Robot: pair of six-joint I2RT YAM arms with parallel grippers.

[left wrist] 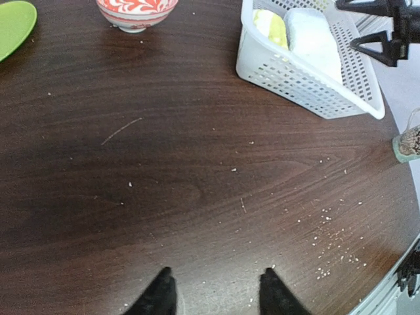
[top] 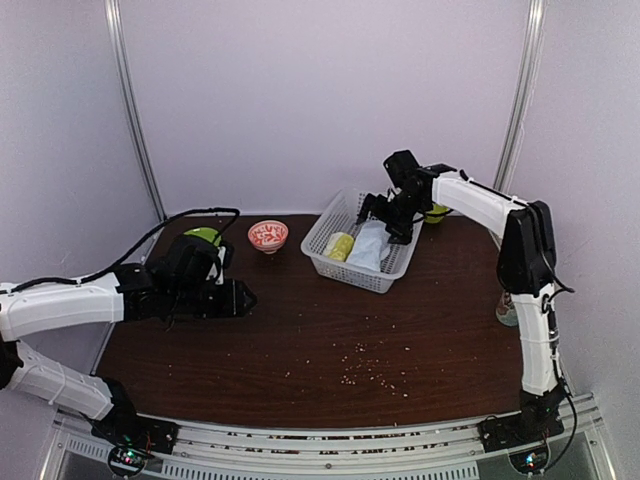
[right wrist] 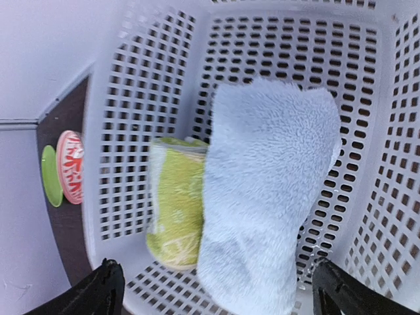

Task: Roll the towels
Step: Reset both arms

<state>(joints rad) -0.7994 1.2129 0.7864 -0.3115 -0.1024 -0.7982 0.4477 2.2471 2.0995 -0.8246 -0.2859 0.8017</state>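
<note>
Both towels lie rolled side by side in the white mesh basket [top: 322, 252]. The lime-green printed towel [top: 340, 245] [right wrist: 174, 210] is on the left and the pale blue towel [top: 369, 247] [right wrist: 262, 197] is on the right, leaning against it. My right gripper [top: 385, 215] [right wrist: 216, 275] hovers over the basket, open wide, its fingers on either side of the two rolls and touching neither. My left gripper [top: 245, 298] [left wrist: 216, 272] is well above the bare dark table, left of the basket [left wrist: 308, 98], open with nothing between its fingers.
A red-and-white bowl [top: 268, 235] and a green plate [top: 203, 236] sit at the back left. A small jar [top: 507, 308] stands near the right edge. Pale crumbs [top: 370, 370] are scattered on the front of the table [top: 300, 340].
</note>
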